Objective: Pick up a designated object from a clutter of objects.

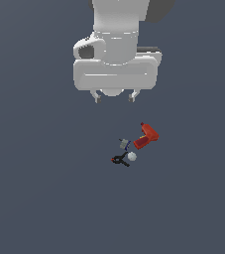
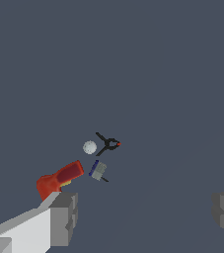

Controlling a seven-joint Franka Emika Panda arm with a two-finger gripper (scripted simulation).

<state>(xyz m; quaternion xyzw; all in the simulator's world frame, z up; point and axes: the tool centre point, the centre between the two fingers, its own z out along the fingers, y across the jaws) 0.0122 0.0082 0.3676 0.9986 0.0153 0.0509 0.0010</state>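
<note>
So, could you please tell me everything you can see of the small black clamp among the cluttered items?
The black clamp is a tiny, thin-limbed thing: a dark body with two slim prongs splayed apart and a tiny red-orange spot at one end, clearest in the wrist view. It looks like matte black plastic or metal, though it is too small to be sure. It lies flat on the grey floor, right beside the white ball; whether they touch cannot be told. The open gripper is apart from it.
</note>
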